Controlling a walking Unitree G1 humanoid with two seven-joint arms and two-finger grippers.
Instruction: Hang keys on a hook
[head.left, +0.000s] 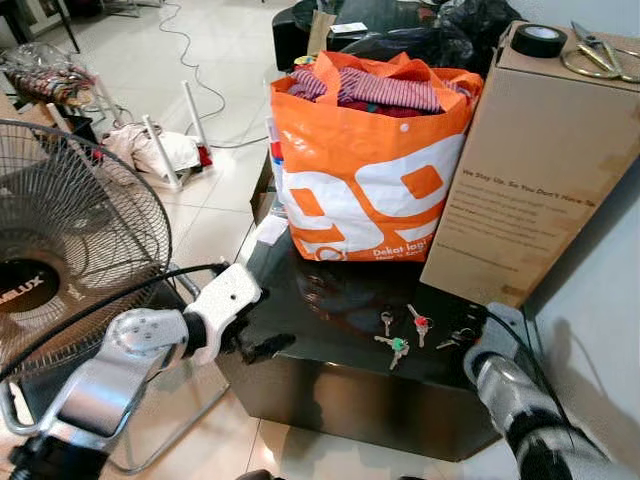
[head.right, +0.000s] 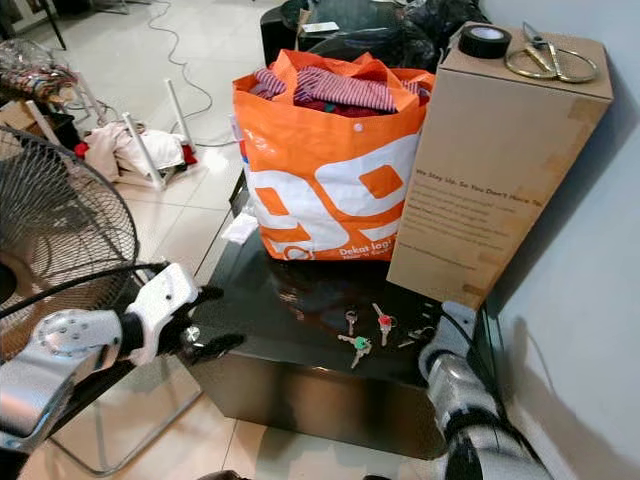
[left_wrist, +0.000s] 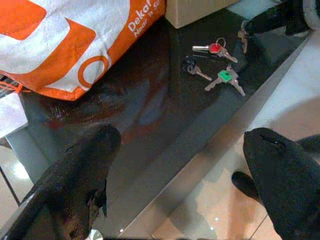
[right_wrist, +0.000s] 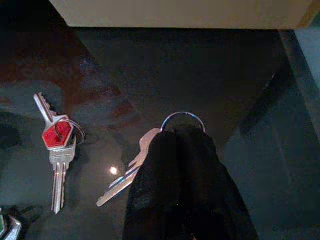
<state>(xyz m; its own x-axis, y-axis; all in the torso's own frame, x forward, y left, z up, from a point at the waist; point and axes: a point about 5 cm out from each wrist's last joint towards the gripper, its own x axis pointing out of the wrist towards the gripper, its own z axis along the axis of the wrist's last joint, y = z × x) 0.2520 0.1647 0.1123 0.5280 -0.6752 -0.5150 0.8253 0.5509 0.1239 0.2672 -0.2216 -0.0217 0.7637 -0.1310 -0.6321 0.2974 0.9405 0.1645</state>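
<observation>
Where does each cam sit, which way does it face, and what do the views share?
Left eye: on the head, looking forward and down at the black table; left gripper and right arm in view.
Right eye: the same scene from the stereo partner.
Left wrist: along its spread fingers, facing the orange bag and keys.
Right wrist: along fingers closed on the plain key bunch.
Shared: the red-capped keys appear in all four.

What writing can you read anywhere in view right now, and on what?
"Dekat lagi": orange bag, white print; the rest is cut off.
"We Stay Up. So You Don't Have To.", a doubtful reading: cardboard box; the smaller lines below are too small.
"...LUX": fan hub badge, partly cropped.
</observation>
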